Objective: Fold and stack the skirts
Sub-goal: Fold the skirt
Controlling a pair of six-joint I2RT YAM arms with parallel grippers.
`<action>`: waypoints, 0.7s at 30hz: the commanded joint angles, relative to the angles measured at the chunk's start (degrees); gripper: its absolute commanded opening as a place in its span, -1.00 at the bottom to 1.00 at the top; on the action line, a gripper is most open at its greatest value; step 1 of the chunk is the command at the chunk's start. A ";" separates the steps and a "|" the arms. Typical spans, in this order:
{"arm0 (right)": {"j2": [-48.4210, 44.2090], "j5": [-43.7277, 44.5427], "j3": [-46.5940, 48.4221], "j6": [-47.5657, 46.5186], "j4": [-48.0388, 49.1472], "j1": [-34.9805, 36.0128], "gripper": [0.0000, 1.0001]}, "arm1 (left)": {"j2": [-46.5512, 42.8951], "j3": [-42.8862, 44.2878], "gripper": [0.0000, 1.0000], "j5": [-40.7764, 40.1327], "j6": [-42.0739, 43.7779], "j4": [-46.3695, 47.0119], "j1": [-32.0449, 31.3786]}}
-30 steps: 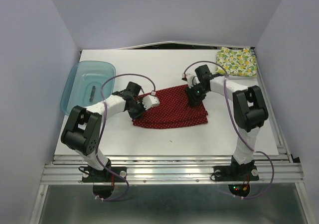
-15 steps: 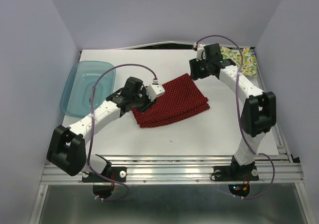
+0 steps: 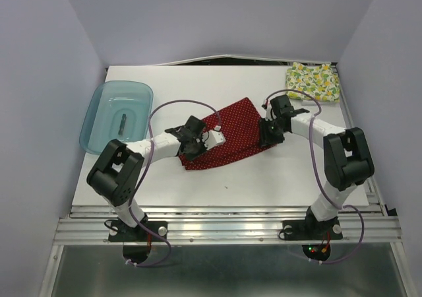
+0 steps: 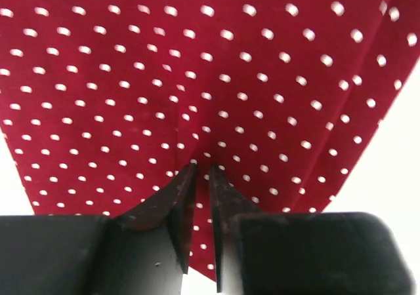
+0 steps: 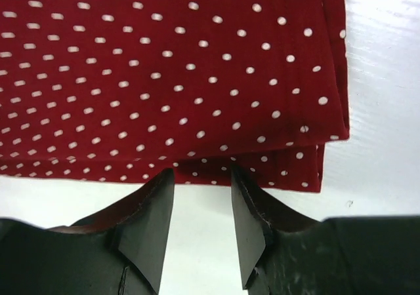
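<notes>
Dark red polka-dot skirt (image 3: 234,131) is lying folded mid-counter, now sitting on the diagonal with one corner pointing to the rear. A second ago it was lying square across the counter (image 3: 264,178), so the bundle has been swung round.

Left gripper (image 4: 203,170) is pressing low on the skirt's left part. Its jaws are drawn in to a thin slit, and a small pucker of cloth is rising from the tips; I am reading that as pressure on the fabric.

Right gripper (image 5: 201,172) is back down at the skirt's right edge, having been up near the rear corner half a second ago. Its jaws are standing moderately apart, straddling the stacked hem layers with bare counter between them, holding nothing.

Cream fruit-print skirt (image 3: 313,82) is resting folded at the far right corner, well apart from the red one. Blue plastic tray (image 3: 99,122) is sitting at far left.

Judgement: both skirts are looking folded. The turn is lining the red one up toward the cream one, and the arms seem to be turning it in place on the counter. Layers may slip if only the top ply is being pressed.
</notes>
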 commanded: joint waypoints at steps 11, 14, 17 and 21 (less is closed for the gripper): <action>15.69 2.65 15.96 -1.95 8.36 -1.11 -0.14 | -2.06 -3.31 -0.79 2.72 -6.35 -3.75 -9.18; 16.40 0.46 20.01 -0.46 7.48 -1.11 -0.14 | -4.25 -1.12 -0.55 3.16 -10.40 -3.31 -9.36; 10.61 -0.60 17.84 2.17 7.74 -1.11 -0.08 | -9.34 1.86 -0.32 3.42 -12.77 -1.82 -9.27; 0.59 -0.96 10.82 8.22 10.81 -2.25 -0.05 | -11.38 10.10 -0.06 3.25 -16.10 1.16 -9.27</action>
